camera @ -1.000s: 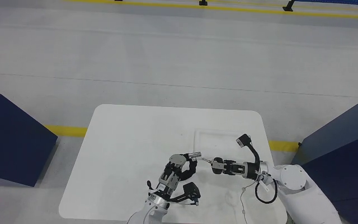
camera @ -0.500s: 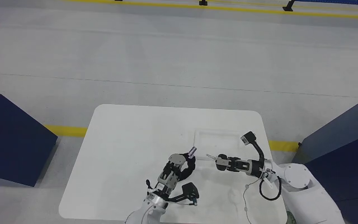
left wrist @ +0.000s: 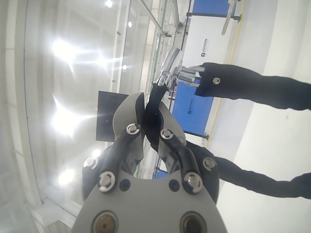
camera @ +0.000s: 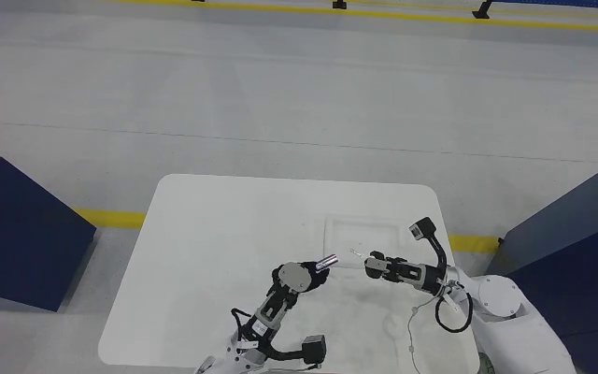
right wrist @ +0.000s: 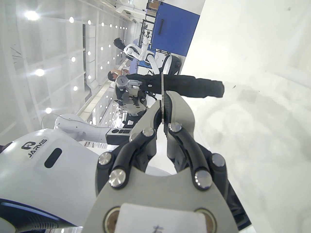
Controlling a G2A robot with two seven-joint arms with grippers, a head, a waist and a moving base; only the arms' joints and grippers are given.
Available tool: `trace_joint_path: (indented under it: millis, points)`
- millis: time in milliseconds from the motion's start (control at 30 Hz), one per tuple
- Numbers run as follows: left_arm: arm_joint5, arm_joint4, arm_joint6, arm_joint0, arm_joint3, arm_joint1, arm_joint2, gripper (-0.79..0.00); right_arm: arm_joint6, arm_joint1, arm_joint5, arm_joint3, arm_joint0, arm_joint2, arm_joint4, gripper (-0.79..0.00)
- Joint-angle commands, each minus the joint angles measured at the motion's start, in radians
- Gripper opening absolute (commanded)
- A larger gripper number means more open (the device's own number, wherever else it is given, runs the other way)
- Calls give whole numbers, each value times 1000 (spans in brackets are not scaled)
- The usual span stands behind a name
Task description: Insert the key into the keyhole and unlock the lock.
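The right pincer (right wrist: 163,103) pinches the thin, flat metal key (right wrist: 162,86) tight in the air over the white table (camera: 206,243), near but not touching the shiny round lock (left wrist: 185,73), which the left pincer (left wrist: 150,105) squeezes by its soft black cord (left wrist: 155,95), so I think the lock could wobble and the key could miss the hole.

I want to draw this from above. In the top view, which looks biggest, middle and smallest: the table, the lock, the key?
1. table, by far the largest.
2. lock, a short silver stub.
3. key, a thin sliver.
The lock and key are both tiny, so their order is close.
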Motion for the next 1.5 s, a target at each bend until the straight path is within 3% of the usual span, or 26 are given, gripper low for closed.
trace_joint_path:
  millis: [0,233,433,767,1067,1467]
  points:
    - [6,0,10,5,-6,12,-2,-785,0,0,-1,0,-2,2,1,-785]
    - [-8,0,-17,9,-20,31,32,-785,2,-2,-4,-3,-10,10,2,-785]
    - [-75,-76,-21,19,-32,27,59,-785,1,-3,-20,-10,-14,13,-6,-785]
    - [-99,-119,-9,21,-38,27,63,-785,-12,-4,-16,-22,-21,10,-14,-785]
    - [-177,-303,68,18,-46,30,46,-785,72,-1,-91,-48,-50,32,43,-785]
    - [-252,-374,2,6,-38,24,41,-785,118,0,-90,-82,-70,40,46,-785]
